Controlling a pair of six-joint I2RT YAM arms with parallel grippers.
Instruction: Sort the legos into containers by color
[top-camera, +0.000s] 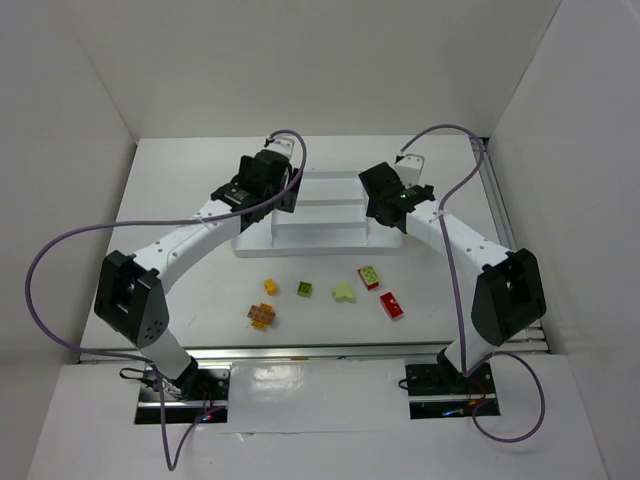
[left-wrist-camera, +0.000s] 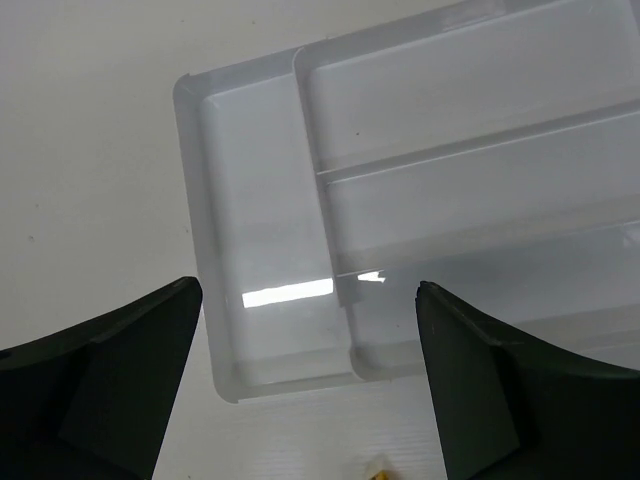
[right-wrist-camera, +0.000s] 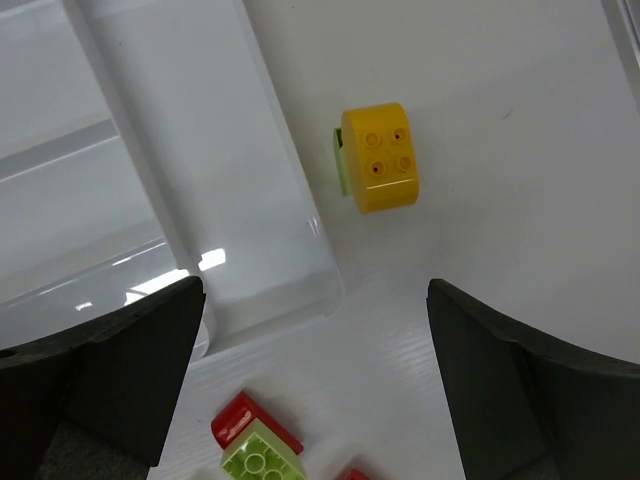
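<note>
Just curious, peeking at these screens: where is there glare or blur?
Left wrist view: a bright strip glares on the shallow white plastic tray. Right wrist view: similar tray glare, while the yellow studded brick looks sharp. Top view: even light, faint shadows.

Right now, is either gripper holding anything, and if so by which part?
Nothing is held: the left gripper and the right gripper are both open and empty, and the legos lie loose.

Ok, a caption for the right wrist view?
Open right fingers frame a yellow brick beside the white tray, red brick nearer.
</note>
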